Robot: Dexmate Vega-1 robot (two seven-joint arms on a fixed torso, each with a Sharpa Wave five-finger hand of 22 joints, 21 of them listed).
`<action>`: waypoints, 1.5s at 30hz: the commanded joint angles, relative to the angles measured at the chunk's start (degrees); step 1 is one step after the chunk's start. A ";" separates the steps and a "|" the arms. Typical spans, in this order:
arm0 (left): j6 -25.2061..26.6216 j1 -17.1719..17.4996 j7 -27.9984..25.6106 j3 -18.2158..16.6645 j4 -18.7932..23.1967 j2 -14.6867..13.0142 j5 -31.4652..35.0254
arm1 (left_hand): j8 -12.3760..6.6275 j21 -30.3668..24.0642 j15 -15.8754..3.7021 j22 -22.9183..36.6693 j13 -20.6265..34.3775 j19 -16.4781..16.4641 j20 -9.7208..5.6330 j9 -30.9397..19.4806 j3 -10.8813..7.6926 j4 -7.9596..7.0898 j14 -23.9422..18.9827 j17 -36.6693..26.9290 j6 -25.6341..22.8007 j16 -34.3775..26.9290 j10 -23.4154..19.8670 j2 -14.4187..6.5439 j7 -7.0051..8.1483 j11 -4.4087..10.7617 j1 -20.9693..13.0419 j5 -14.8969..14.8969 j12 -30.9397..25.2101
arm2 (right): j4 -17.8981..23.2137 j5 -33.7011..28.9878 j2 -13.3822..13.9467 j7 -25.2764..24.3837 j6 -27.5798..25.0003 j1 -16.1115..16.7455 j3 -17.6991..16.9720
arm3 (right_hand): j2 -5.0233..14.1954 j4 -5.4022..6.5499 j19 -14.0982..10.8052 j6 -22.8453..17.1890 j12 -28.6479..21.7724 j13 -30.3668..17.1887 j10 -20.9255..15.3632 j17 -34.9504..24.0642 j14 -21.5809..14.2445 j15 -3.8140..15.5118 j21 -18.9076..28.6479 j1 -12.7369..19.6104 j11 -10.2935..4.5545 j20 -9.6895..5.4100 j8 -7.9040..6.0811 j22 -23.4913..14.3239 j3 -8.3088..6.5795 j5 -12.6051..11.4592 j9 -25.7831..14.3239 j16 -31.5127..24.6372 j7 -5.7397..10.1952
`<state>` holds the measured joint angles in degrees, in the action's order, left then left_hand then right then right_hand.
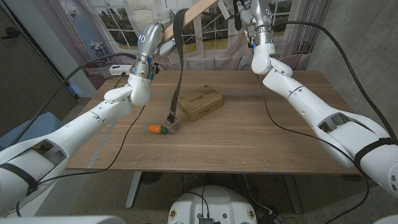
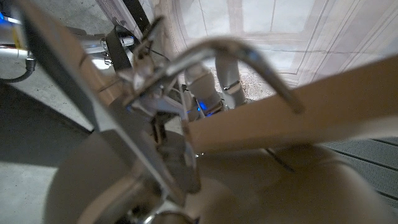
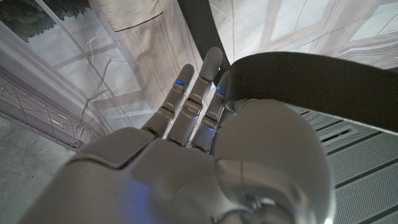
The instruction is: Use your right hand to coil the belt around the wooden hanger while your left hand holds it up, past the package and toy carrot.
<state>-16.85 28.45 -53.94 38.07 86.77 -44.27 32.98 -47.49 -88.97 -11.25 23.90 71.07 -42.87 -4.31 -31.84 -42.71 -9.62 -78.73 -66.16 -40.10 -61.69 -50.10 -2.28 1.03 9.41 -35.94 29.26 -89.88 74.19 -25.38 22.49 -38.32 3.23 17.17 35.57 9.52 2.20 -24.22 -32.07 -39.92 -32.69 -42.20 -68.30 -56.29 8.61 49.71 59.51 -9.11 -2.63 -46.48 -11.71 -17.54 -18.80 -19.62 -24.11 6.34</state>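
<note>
Table: light wooden table (image 1: 249, 134); brown cardboard package (image 1: 200, 103), print unreadable; orange toy carrot (image 1: 158, 129).
Left hand (image 1: 163, 38): fingers clamped on pale wooden hanger (image 1: 202, 10).
Right hand (image 3: 205, 134): fingers together against dark belt (image 1: 180, 62).

Wooden hanger (image 1: 198, 12) cut off at head view top; right robot hand (image 1: 245, 9) partly cropped.

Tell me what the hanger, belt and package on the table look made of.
Hanger: pale, matte bar, likely unfinished wood, with a shiny curved metal hook. Belt: dark, flexible strap hanging limp, probably leather or a synthetic; its lower end carries a glinting, seemingly metal buckle. Package: brown, matte box with sharp edges, apparently cardboard.
</note>
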 commanded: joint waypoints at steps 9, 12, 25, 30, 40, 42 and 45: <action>23.09 -2.43 40.75 -1.58 21.94 -9.40 -0.19 | -0.28 0.11 -0.17 0.20 0.14 -0.23 -2.74 0.75 -0.18 0.55 -0.29 -0.53 -0.70 -0.66 -0.35 -0.08 -0.27 0.01 0.02 0.33 -0.25 | -11.14 9.78 -4.37 -1.69 10.08 6.59 0.13 | 0.53 -0.07 0.24 -2.23 -2.69 -8.09 -3.67 -0.18 -0.64 4.35 0.81 0.27 -1.01 -0.94 -6.95 -0.07 -0.45 -0.31 -17.13 0.50 -1.58; 26.31 -4.49 47.64 -0.43 23.97 -9.77 1.53 | -0.22 0.20 -0.14 0.09 0.14 -0.05 -2.53 0.97 -0.15 0.58 0.13 -0.30 -0.81 -0.38 -0.12 0.00 -0.34 -0.05 0.04 0.34 -0.20 | -12.63 10.48 -4.99 -2.00 11.17 7.01 0.48 | 0.56 -0.10 0.24 -2.27 -2.70 -8.11 -3.65 -0.19 -0.66 4.35 0.96 0.31 -0.92 -0.84 -6.99 -0.04 -0.48 -0.32 -17.12 0.55 -1.73; 32.07 -7.44 52.44 2.89 24.86 -7.81 9.86 | -0.02 0.18 -0.01 -0.06 0.13 0.03 -2.39 1.76 -0.14 0.69 0.26 0.17 -1.18 -0.02 -0.01 0.11 -0.38 -0.23 0.02 0.41 -0.24 | -15.20 13.96 -6.66 -2.84 15.96 10.92 0.75 | 0.61 -0.16 0.45 -2.08 -2.66 -8.01 -3.69 -0.21 -0.69 4.35 1.35 0.37 -0.60 -0.75 -7.08 0.05 -0.58 -0.32 -17.28 0.75 -1.98; 32.49 -7.73 51.29 3.58 24.39 -7.01 11.61 | -0.09 0.22 -0.01 -0.22 0.12 -0.02 -2.44 1.81 -0.16 0.75 0.12 0.16 -1.28 -0.06 0.01 0.13 -0.34 -0.14 -0.02 0.45 -0.24 | -15.22 14.79 -6.89 -3.37 15.58 12.79 0.53 | 0.66 -0.16 0.62 -2.25 -2.71 -8.12 -3.63 -0.22 -0.71 4.33 1.50 0.39 -0.52 -0.77 -7.30 0.08 -0.64 -0.32 -17.49 0.82 -2.40; 35.38 -7.46 46.04 5.12 23.09 -4.98 16.98 | -0.31 0.14 0.02 -0.37 0.13 -0.25 -2.61 1.69 -0.19 0.80 0.02 0.50 -1.26 0.14 -0.26 0.15 -0.26 -0.07 -0.10 0.50 -0.29 | -10.86 14.74 -5.27 -5.20 14.42 16.58 -0.73 | 0.64 -0.30 0.81 -2.29 -2.76 -8.14 -3.70 -0.27 -0.79 4.33 1.80 0.55 -0.43 -0.72 -7.34 0.14 -0.76 -0.34 -17.45 0.89 -2.48; 35.58 -7.77 46.12 5.61 22.84 -4.79 17.93 | -0.33 -0.02 0.01 -0.10 0.13 -0.14 -2.67 1.73 -0.19 0.80 -0.04 0.48 -1.31 0.11 -0.29 0.19 -0.26 -0.11 -0.10 0.51 -0.29 | -10.29 14.70 -5.53 -6.63 14.30 17.61 -1.13 | 0.63 -0.31 0.75 -2.39 -2.75 -8.11 -3.71 -0.28 -0.80 4.33 1.89 0.56 -0.40 -0.71 -7.40 0.16 -0.78 -0.35 -17.47 0.92 -2.50; 35.80 -8.10 46.36 5.98 22.56 -4.45 18.52 | -0.47 0.08 0.00 -0.32 0.13 -0.29 -2.64 1.60 -0.23 0.82 -0.11 0.50 -1.31 0.09 -0.41 0.18 -0.27 -0.09 -0.14 0.53 -0.30 | -9.78 14.98 -5.93 -8.32 14.82 19.23 -1.66 | 0.61 -0.33 0.86 -2.22 -2.79 -8.24 -3.61 -0.28 -0.76 4.32 1.96 0.58 -0.43 -0.74 -7.38 0.17 -0.79 -0.35 -17.53 0.97 -2.48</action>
<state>16.82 21.17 -6.46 42.23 110.30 -50.17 46.91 -47.66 -88.97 -11.25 23.53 71.07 -42.87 -4.31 -30.06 -42.80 -9.24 -78.73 -65.50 -40.83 -61.62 -50.21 -2.28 0.92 9.28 -35.92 29.46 -89.87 61.81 -10.98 16.65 -42.82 17.86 31.75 35.35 9.45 1.88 -23.63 -32.04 -39.93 -32.69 -42.20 -68.29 -56.39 8.50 51.29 59.59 -9.11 -2.65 -46.48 -11.45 -18.04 -18.87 -19.62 -23.28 6.30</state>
